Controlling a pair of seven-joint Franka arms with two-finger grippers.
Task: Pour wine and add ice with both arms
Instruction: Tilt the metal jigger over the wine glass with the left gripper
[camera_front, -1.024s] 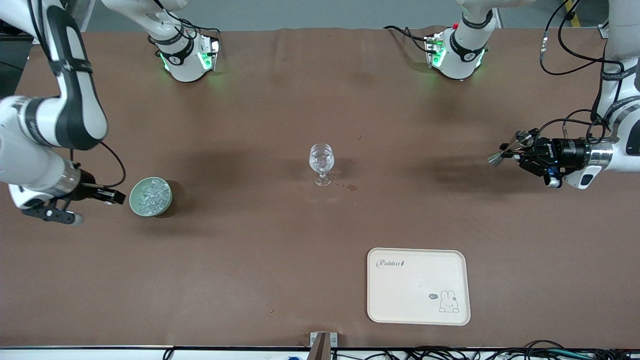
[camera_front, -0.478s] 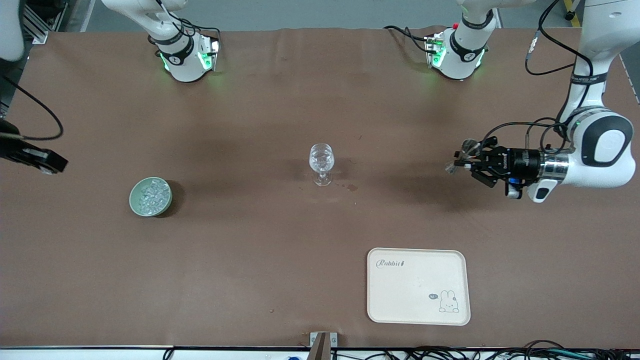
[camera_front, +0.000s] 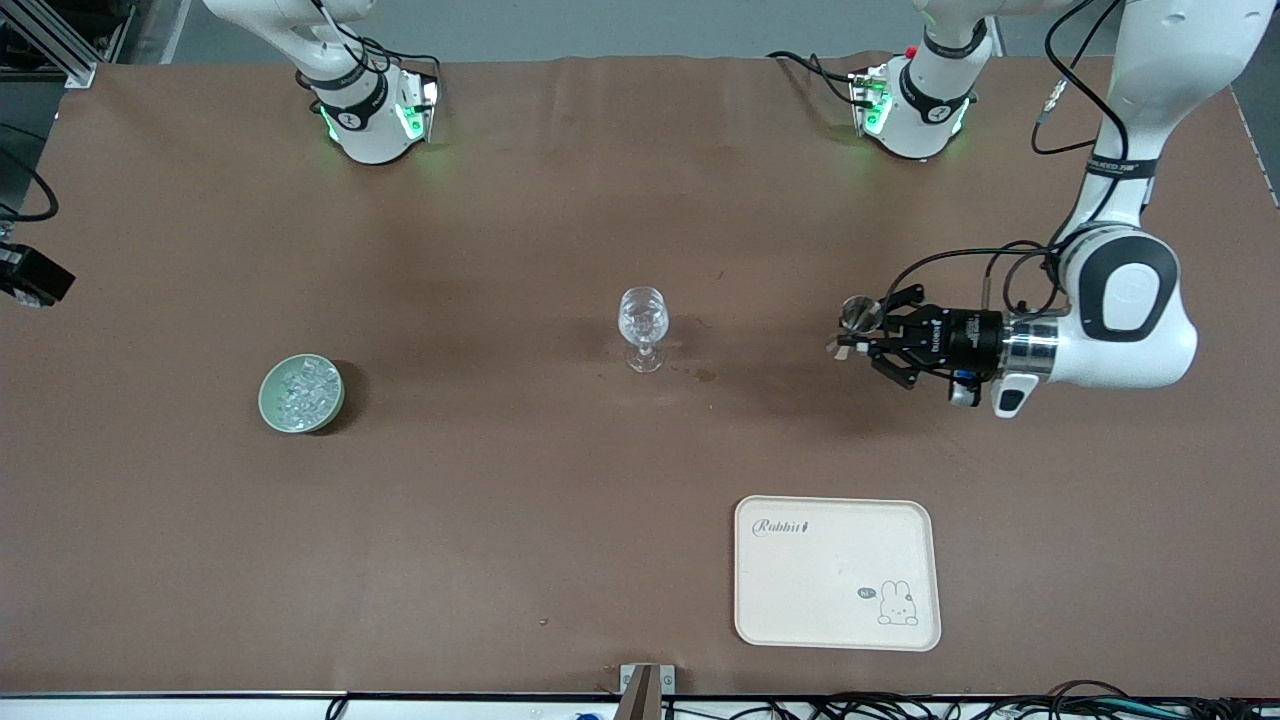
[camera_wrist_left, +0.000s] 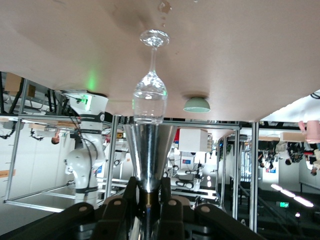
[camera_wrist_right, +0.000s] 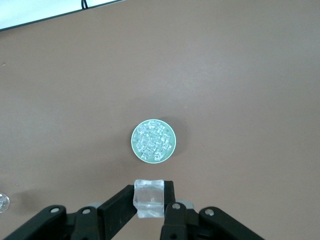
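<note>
Open cloth between glass (camera_front: 643, 326) and bowl (camera_front: 301, 393), also between glass and L gripper (camera_front: 850, 335), which is held over the table w/ a metal cup (camera_front: 857, 312) clamped. Tray (camera_front: 837, 573) sits nearer the camera, well apart from glass. R gripper (camera_wrist_right: 150, 212), closed on an ice cube (camera_wrist_right: 149, 198), is high over the bowl.

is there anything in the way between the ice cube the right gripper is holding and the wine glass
Nothing visible. The right gripper holds an ice cube high over the bowl's end of the table, and only bare tabletop lies between the bowl and the wine glass.
</note>
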